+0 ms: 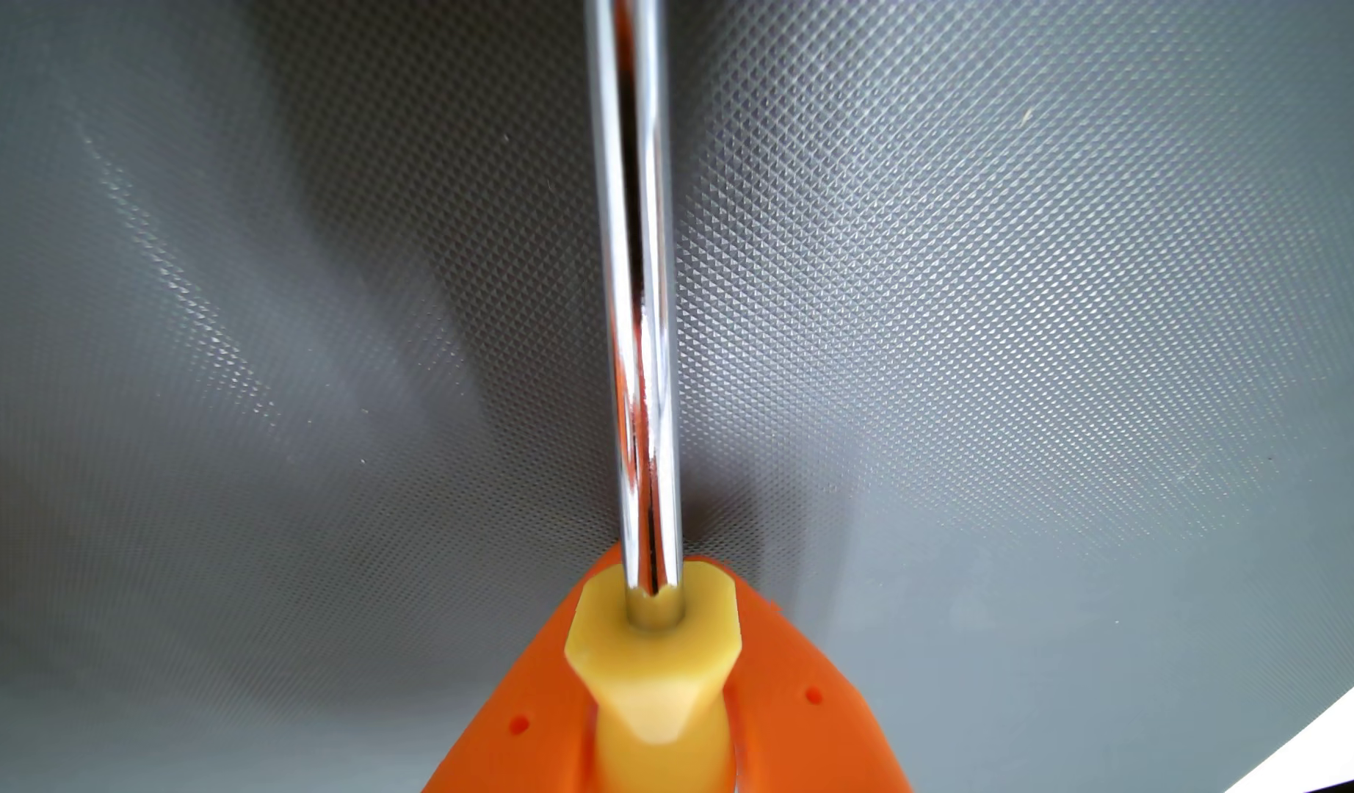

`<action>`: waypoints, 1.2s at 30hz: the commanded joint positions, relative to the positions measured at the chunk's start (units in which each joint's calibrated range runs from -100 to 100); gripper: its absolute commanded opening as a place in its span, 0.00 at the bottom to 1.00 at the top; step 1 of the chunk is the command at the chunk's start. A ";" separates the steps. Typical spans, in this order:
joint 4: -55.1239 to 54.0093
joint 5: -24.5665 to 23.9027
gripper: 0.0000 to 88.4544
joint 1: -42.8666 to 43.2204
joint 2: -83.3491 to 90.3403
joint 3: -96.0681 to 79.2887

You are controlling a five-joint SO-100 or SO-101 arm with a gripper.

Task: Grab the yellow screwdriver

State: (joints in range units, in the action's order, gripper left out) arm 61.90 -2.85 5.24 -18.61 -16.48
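The orange gripper comes in from the bottom centre of the wrist view, and its two fingers sit tight on either side of the yellow screwdriver. They are closed on the pale yellow handle just below its faceted collar, one finger to the lower left and one to the lower right, with no gap showing between plastic and handle. From the collar the chrome shaft runs straight up the middle of the frame and leaves it at the top edge, so the tip is out of sight.

Behind it all lies a grey mat with a fine diamond texture, covering the worktop across nearly the whole frame. A white strip cuts across the lower right corner; I cannot say what it is. There is a soft shadow on the mat beside the shaft near the collar, but I cannot tell from here whether the tool is raised off the mat or lying on it.

By my reckoning the grab itself is made, or very nearly. The next move calls for keeping a firm squeeze, since the handle looks smooth and the long shaft will want to lever downward, and raising it steadily.

I see no container anywhere on the mat.
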 commanded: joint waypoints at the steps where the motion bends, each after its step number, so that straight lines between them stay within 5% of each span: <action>1: 0.28 -0.16 0.01 -0.42 0.22 -0.50; 14: 0.19 0.10 0.10 -0.42 0.22 -0.05; 36: 0.11 0.16 0.08 -0.42 0.31 -0.05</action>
State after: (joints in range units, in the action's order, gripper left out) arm 61.90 -2.85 5.24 -18.61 -16.48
